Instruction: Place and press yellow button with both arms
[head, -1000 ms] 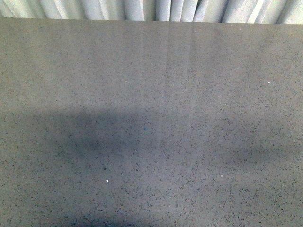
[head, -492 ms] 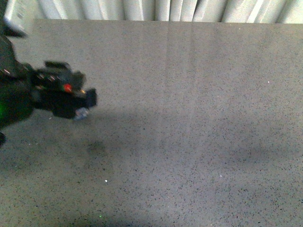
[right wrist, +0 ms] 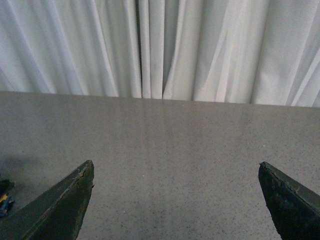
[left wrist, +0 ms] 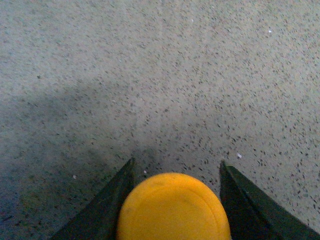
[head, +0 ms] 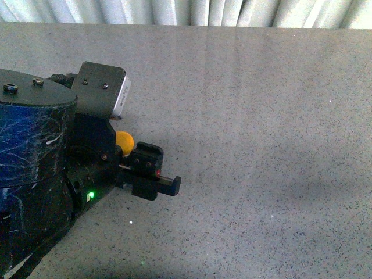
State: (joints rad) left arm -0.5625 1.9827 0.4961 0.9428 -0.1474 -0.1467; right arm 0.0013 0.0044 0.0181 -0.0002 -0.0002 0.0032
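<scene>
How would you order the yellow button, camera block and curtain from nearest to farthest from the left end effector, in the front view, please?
1. yellow button, held in the left end effector.
2. camera block, on the wrist just behind.
3. curtain, beyond the far edge of the table.

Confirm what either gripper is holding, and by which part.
Left gripper holds the yellow button, pinched at its sides between the jaws. Only the cap shows, so the exact contact is hidden. Right gripper is open and empty.
</scene>
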